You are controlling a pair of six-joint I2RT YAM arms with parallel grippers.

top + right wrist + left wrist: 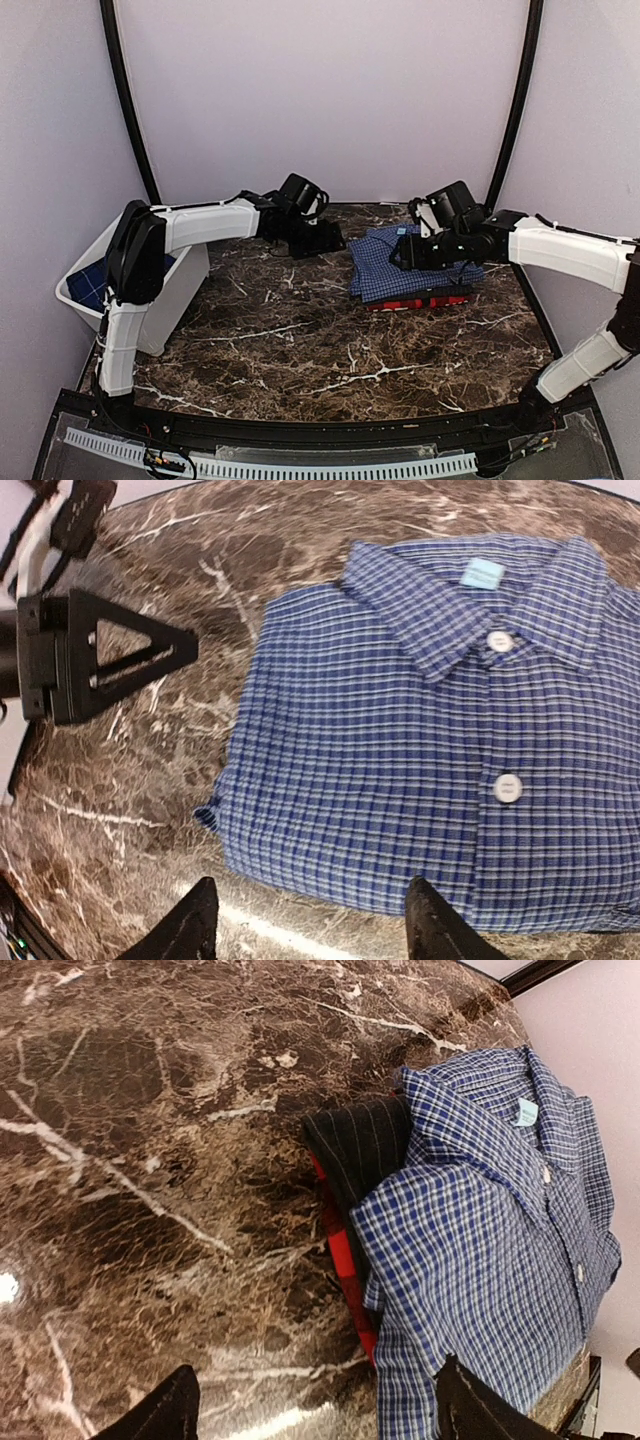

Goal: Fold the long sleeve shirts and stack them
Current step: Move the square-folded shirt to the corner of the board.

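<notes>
Top external: veined brown marble tabletop [300, 340] w/ pale lilac walls [330, 90]; left claw [335, 240] & right claw [400, 255] both wide apart, empty.

1. A desk [300, 350] of dark brown marble with white veining is seen under the whole work area.
2. Plain pale walls [320, 90] are noted behind and at both sides.
3. Two black curved tubes [125, 90] are run up the rear corners.
4. A white bin [185, 290] is set at the desk's left edge.
5. A bright glare spot [8, 1287] is recorded on the desk surface.
</notes>
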